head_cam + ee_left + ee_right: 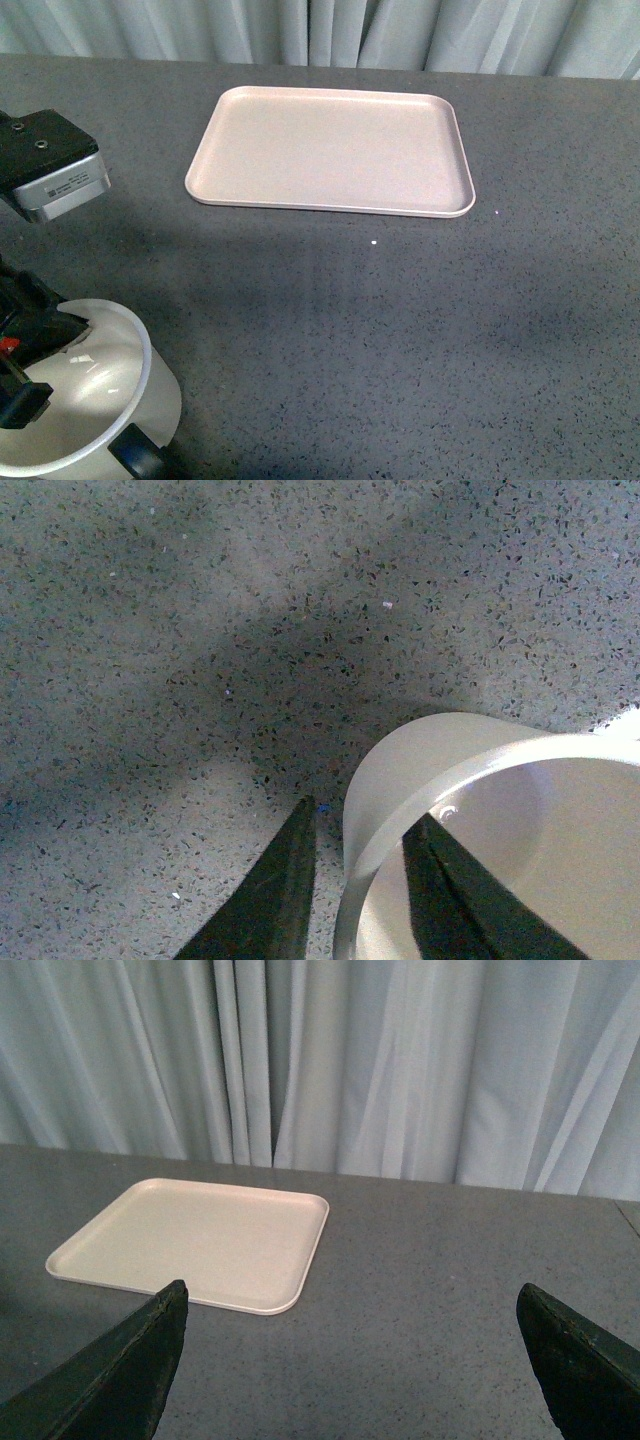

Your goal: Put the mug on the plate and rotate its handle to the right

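**White mug straddled at the rim, well apart from the plate**

White and upright, the mug (100, 380) stands on the dark speckled table (400, 340) at my near left. Its glossy black handle (135, 455) shows low on the side facing me. My left jaws straddle its wall at the rim, with one finger (275, 890) outside and the second finger (450, 880) inside. They are only partly apart, and a sliver of table shows between the outer finger and the wall, so they are not pinching it. My right jaws are spread wide over the table with nothing between them. Further out, past a broad stretch of table, the pale pink-beige plate (330, 150) lies flat. Behind the table's far edge hangs a grey-white curtain (400, 30).
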{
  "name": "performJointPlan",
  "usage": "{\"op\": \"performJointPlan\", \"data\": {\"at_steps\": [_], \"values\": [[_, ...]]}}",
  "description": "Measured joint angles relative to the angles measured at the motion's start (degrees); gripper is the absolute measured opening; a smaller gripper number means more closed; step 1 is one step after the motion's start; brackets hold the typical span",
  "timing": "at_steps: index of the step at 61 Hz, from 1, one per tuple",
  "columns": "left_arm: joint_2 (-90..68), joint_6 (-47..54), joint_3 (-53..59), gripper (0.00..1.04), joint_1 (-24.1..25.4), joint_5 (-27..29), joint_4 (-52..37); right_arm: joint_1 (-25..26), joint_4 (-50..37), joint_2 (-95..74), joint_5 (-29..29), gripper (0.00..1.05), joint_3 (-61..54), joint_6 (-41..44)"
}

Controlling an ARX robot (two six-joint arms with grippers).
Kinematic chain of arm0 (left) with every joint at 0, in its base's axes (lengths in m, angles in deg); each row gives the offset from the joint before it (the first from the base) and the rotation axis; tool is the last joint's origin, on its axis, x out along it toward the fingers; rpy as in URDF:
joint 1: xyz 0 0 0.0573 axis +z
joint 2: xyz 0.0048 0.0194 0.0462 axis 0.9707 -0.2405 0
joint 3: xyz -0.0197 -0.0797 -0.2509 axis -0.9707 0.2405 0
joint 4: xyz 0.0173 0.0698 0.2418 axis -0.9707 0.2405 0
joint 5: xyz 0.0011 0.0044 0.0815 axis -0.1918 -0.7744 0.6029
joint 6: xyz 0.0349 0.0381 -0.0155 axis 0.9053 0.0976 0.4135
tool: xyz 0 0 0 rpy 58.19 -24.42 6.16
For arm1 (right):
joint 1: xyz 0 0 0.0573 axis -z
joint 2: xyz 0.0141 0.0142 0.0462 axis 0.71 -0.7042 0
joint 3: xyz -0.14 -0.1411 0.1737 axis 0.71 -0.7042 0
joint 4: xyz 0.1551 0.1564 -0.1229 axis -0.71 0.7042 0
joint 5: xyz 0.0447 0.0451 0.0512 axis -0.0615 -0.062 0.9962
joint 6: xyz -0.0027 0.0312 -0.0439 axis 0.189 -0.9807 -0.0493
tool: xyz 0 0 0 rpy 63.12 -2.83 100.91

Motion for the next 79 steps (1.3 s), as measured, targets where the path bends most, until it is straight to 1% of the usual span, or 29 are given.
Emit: {"op": "performJointPlan", "data": {"at_steps": [6,9,22,31,37,46,52,62,79], "values": [[0.0,0.1,-0.3,0.08,0.0,0.0,1.3,0.0,0.0,0.0,0.0,0.96,0.0,0.0],[0.2,-0.3,-0.6,0.02,0.0,-0.1,2.1,0.0,0.0,0.0,0.0,0.96,0.0,0.0],[1.1,-0.6,-4.1,0.02,0.0,-0.2,6.4,0.0,0.0,0.0,0.0,0.96,0.0,0.0],[0.5,-2.1,-9.7,0.02,-0.3,-0.7,8.0,0.0,0.0,0.0,0.0,0.96,0.0,0.0],[-3.9,-3.9,-18.5,0.02,-1.6,-0.7,9.0,0.0,0.0,0.0,0.0,0.96,0.0,0.0],[-10.8,-6.1,-28.7,0.02,-3.7,-0.7,9.9,0.0,0.0,0.0,0.0,0.95,0.0,0.0],[-19.0,-7.6,-40.9,0.02,-6.1,-0.6,12.2,0.0,0.0,0.0,0.0,0.96,0.0,0.0],[-29.5,-8.1,-55.4,0.02,-9.0,-0.2,16.9,0.0,0.0,0.0,0.0,0.96,0.0,0.0],[-41.8,-8.1,-71.0,0.02,-11.0,0.2,22.1,0.0,0.0,0.0,0.0,0.96,0.0,0.0]]}}
